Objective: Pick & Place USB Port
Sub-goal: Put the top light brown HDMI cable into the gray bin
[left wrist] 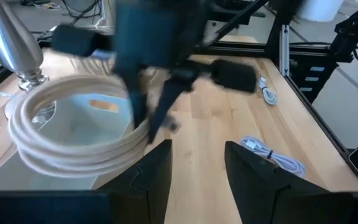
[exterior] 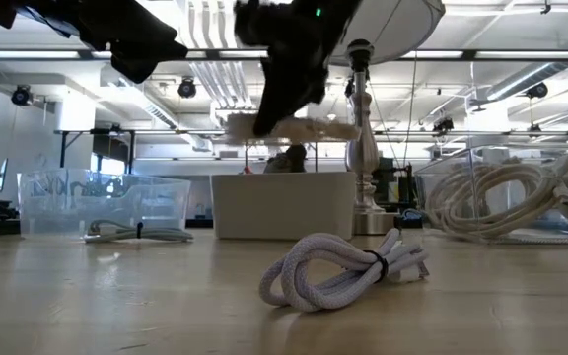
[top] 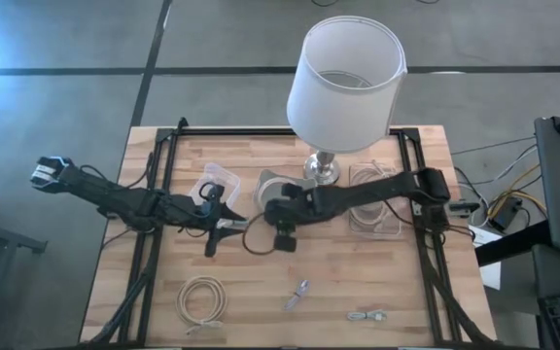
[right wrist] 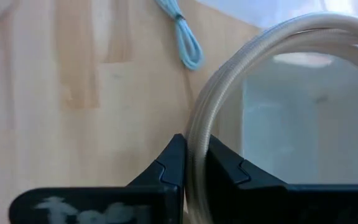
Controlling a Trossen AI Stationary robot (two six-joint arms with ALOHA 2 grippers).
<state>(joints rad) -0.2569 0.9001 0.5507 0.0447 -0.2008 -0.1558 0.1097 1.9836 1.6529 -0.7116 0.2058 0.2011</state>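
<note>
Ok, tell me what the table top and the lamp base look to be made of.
Table top: wood, matte, judging by the plank seams and grain. Lamp base: probably polished metal, since it is silvery with bright reflections.

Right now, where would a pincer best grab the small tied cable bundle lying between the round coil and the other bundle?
Probably at the dark tie, where the cable bundle is cinched tight and its loops cannot spread. It lies flat on the wooden table, so come straight down from above, fingers straddling its narrow width.
</note>
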